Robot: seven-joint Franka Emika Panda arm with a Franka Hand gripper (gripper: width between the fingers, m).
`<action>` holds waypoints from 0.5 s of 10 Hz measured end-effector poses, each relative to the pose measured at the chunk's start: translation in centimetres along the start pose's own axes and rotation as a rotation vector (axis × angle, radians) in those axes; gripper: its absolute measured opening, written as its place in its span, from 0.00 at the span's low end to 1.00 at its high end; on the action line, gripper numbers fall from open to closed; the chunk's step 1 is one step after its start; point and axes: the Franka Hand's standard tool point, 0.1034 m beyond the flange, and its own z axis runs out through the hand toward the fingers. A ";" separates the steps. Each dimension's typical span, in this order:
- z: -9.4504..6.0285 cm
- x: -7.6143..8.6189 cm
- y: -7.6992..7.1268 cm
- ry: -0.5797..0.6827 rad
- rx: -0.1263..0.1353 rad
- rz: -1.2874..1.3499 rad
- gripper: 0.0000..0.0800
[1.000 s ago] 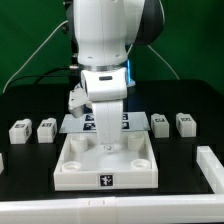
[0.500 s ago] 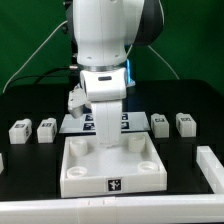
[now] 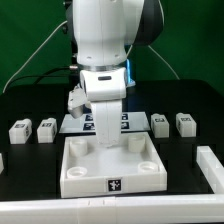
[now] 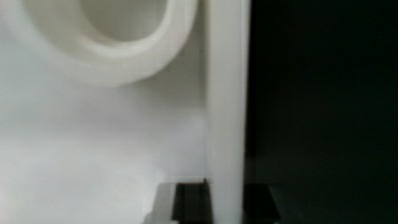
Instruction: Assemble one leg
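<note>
Legs, four small white blocks with black-and-white tags, sit on the black table point(image 3: 30, 105), and none of them touches the gripper. Start at the exterior view's left of the big white panel point(image 3: 85, 183). The first leg point(image 3: 20, 130) and the second leg point(image 3: 45, 129) stand there side by side, a little apart from the panel's back corner. The panel lies flat in the middle, with round holes at its corners and a tag on its front wall. The white arm point(image 3: 103, 40) comes straight down over the panel. The gripper point(image 3: 106, 142) hangs low over the panel's raised rim at the back, one finger on each side. The fingers are squeezed nearly together, with the rim between them. Behind the panel lies the marker board point(image 3: 128, 124), and the arm covers its middle. The wrist view shows only one round hole point(image 4: 116, 35), the panel's edge with the fingers squeezed on it, and dark table. To the exterior view's right of the panel stand the third leg point(image 3: 159, 123) and the fourth leg point(image 3: 185, 122), close together. Farther that way lies a long white bar point(image 3: 210, 165).
</note>
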 end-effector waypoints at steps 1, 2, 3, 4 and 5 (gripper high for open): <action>0.0 0.0 0.0 0.000 0.000 0.000 0.08; 0.0 0.0 0.0 0.000 0.000 0.000 0.08; -0.1 0.3 0.4 0.000 -0.002 0.003 0.08; -0.5 1.1 1.6 0.000 -0.007 0.003 0.08; -0.8 2.2 2.9 0.000 0.009 0.012 0.08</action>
